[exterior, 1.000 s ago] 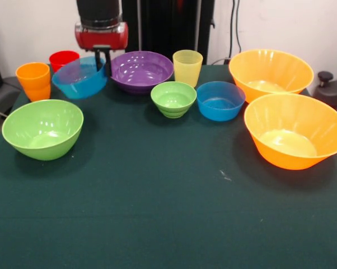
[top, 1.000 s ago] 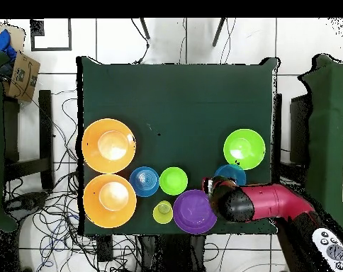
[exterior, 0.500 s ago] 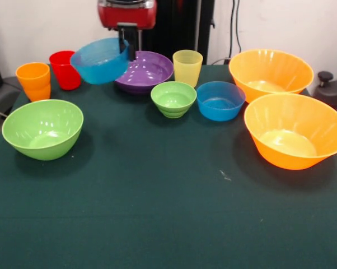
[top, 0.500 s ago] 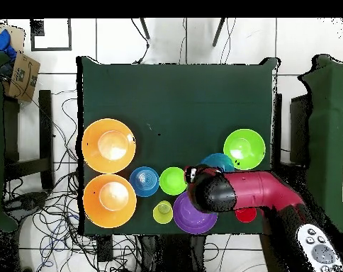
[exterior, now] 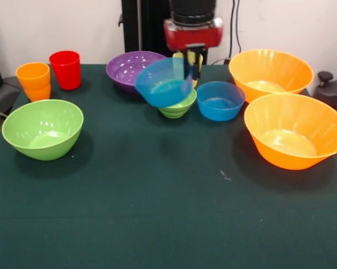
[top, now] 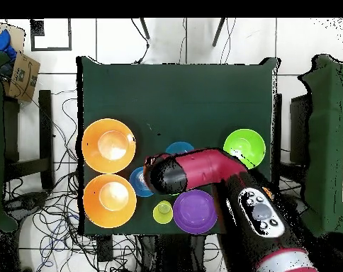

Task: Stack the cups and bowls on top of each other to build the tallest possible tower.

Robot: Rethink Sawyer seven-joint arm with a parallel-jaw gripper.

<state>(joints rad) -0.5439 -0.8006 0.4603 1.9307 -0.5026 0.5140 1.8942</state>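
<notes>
My gripper (exterior: 190, 66) is shut on the rim of a small blue bowl (exterior: 164, 83), which hangs tilted in the air just above the small green bowl (exterior: 178, 106). From overhead the arm (top: 195, 170) covers the green bowl, and only an edge of the held blue bowl (top: 180, 148) shows. A second small blue bowl (exterior: 220, 101) stands to the right. The yellow cup (top: 163, 212) is mostly hidden behind the gripper in the front view. The purple bowl (exterior: 128, 67), red cup (exterior: 65, 69) and orange cup (exterior: 34, 80) stand at the back left. No tower is in view.
Two very large orange bowls (exterior: 271, 70) (exterior: 294, 131) fill the right side. A large green bowl (exterior: 42, 128) sits at the left. The dark green table (exterior: 157, 213) stretches out in front of the bowls.
The gripper has carried the blue bowl to the right and a little higher, from beside the purple bowl to above the small green bowl. The red cup now shows in full.
</notes>
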